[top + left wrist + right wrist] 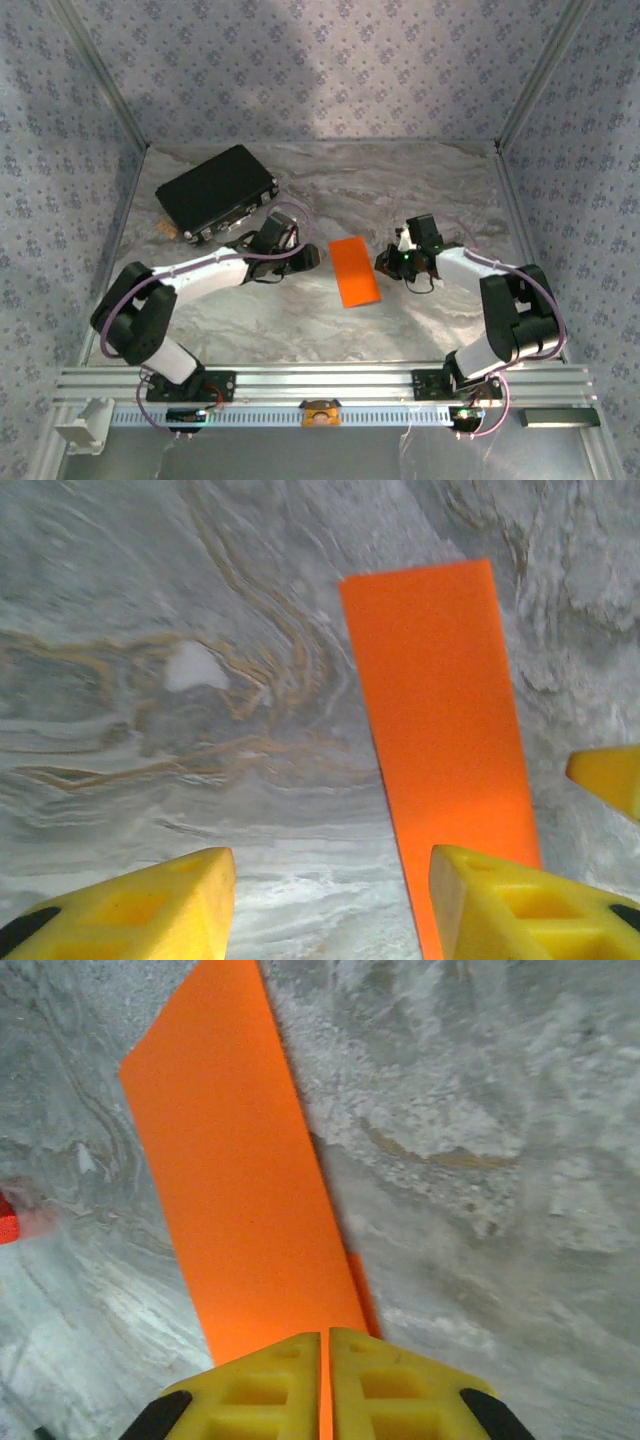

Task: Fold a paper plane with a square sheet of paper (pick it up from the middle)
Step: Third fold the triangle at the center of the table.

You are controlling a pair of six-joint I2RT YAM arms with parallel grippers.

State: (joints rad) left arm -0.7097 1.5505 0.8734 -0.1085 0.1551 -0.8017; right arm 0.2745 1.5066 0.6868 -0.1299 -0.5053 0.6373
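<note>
While right fingers [390,1390] clamp the orange sheet [240,1180], left fingers [500,900] stand apart beside it.

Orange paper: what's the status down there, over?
Right gripper shut on edge of the orange paper sheet. Left gripper open beside it. Sheet folded to a strip, lying on the table. Black case well apart, nothing blocking.

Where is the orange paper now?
In the top view, the orange paper lies mid-table between the left arm and the right arm, right of the black case.
</note>
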